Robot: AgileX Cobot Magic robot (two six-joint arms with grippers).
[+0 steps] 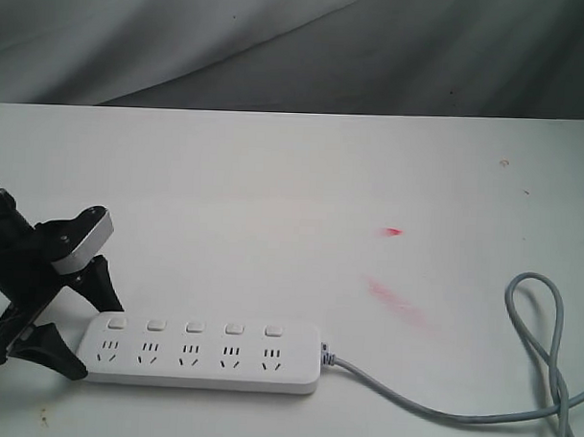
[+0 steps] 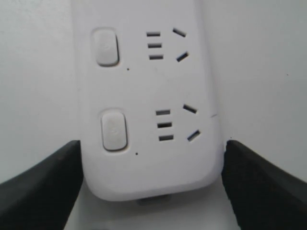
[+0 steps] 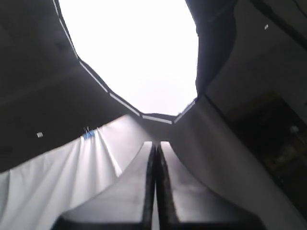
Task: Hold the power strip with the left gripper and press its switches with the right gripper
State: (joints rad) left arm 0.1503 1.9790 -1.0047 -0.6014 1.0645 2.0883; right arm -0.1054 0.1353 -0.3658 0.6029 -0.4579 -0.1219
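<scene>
Strip [image 1: 201,354] looks stiff, light, slick; left gripper [image 1: 94,336] clamps its cord-free end across the width. Right gripper [image 3: 156,191] — pressed together, empty.

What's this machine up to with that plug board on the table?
A two-armed robot is handling a white power strip lying flat on the table. Its left end effector clamps the end away from the cord, one finger on each long side. The right end effector is shut and aimed up, away from the table, so none of the five switches is being pressed.
</scene>
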